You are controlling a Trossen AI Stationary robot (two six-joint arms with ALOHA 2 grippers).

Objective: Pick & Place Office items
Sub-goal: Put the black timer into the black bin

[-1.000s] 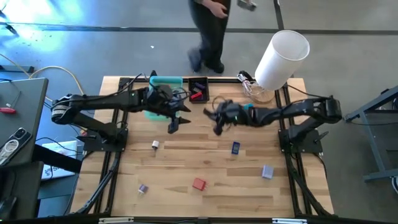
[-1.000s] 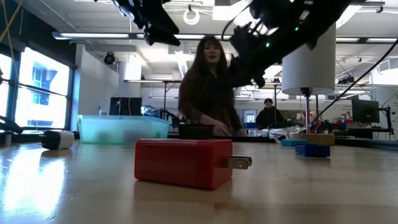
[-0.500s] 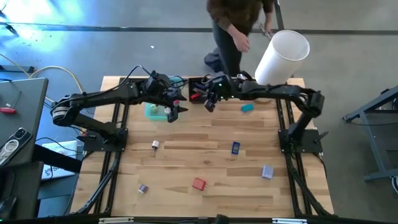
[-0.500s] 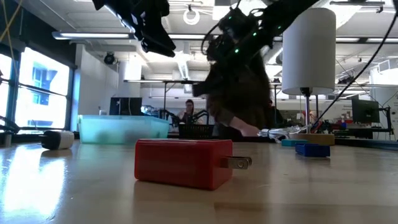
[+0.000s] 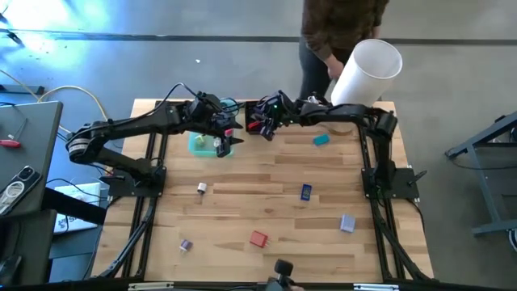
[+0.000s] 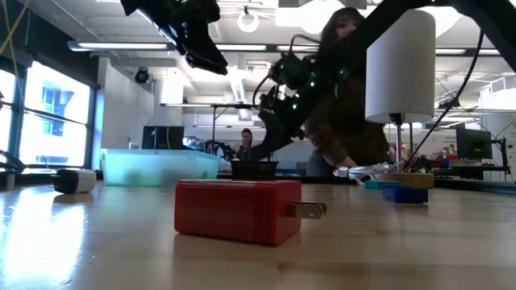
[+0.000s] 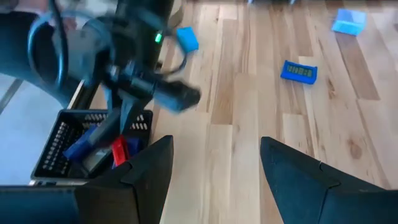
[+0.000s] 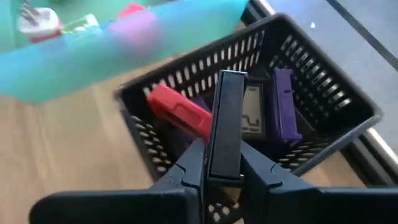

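Note:
My right gripper [image 5: 264, 129] is shut on a flat black piece [image 8: 227, 112] above the black basket [image 5: 259, 108] at the table's far edge. The basket holds a red piece [image 8: 177, 111], a purple piece [image 8: 284, 102] and others. My left gripper [image 5: 227, 144] is open and empty, over the near edge of the teal tray [image 5: 208, 144]. On the table lie a red plug block [image 5: 258, 238], a blue piece [image 5: 305, 191], a teal piece [image 5: 321, 139], a grey-purple piece [image 5: 347, 222] and two small pieces [image 5: 201, 187] [image 5: 185, 244]. My right gripper pinches the flat black piece between its two fingers, on its two broad faces at the end nearest the wrist [image 8: 224, 167]. The piece sticks out forward beyond the fingertips. It is lifted clear, over the basket's open top.
A large white cylinder [image 5: 367, 73] stands at the far right corner. A person [image 5: 339, 28] stands just behind the table's far edge, reaching near the cylinder. The red plug block [image 6: 238, 211] is close to the low camera. Bare wood lies in the table's middle.
My right gripper has gone from the table's middle toward the far edge and left, to above the black basket, still shut. My left gripper has gone a little toward the far edge, over the teal tray. The person behind the table has moved to the right.

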